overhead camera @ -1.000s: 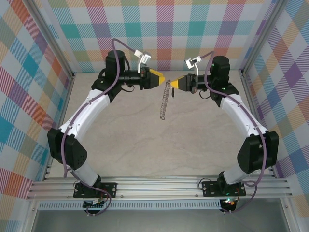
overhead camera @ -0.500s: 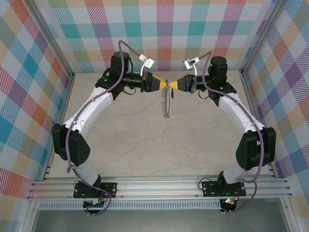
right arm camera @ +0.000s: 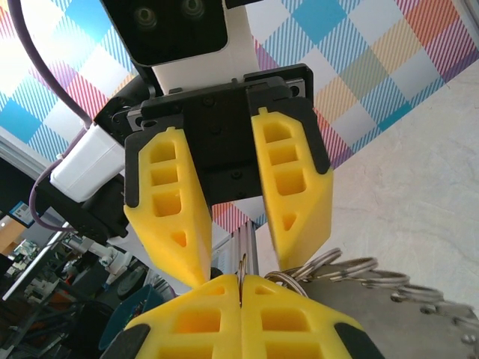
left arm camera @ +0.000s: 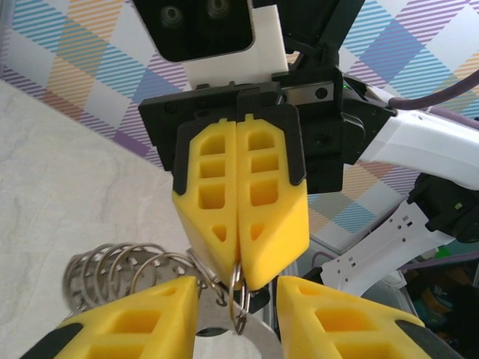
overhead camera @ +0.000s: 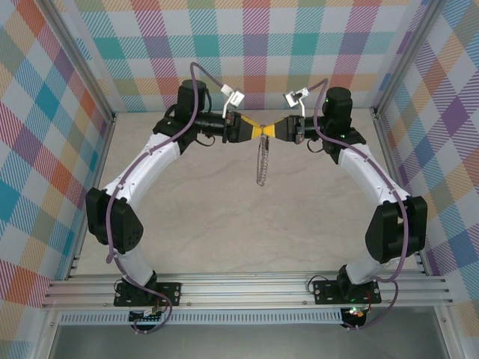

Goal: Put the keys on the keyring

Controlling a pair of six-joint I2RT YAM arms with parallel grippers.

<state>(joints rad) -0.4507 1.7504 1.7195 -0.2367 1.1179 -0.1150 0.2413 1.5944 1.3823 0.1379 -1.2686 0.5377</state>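
1. Top external view: the keyring (overhead camera: 261, 161) hangs in the air as a long, narrow loop seen edge-on. Its top end is caught where the two tools meet tip to tip. The left tool (overhead camera: 257, 130) reaches the keyring's top from the left and the right tool (overhead camera: 269, 132) from the right. Under the keyring lies a pale, marbled beige table (overhead camera: 224, 217). Plaid walls (overhead camera: 262, 45) in many colours stand behind the keyring and to both sides. The aluminium rails (overhead camera: 247, 288) that carry the arm bases are well to its near side.

2. Left wrist view: the left tool (left arm camera: 238, 293) is open, with one yellow finger on each side of the keyring's (left arm camera: 112, 269) top. Facing it, the right tool (left arm camera: 239, 273) has its fingers pressed flat together, pinching a thin wire ring at the tips. The keyring's small loops fan out to the left of that pinch, against one left-tool finger. Whether they touch it cannot be told.

3. Right wrist view: the right tool (right arm camera: 241, 288) is closed on the keyring's (right arm camera: 359, 273) wire. The keyring's scalloped rim runs off to the right over the table. The left tool (right arm camera: 243, 265) faces it with fingers spread either side of the pinch.
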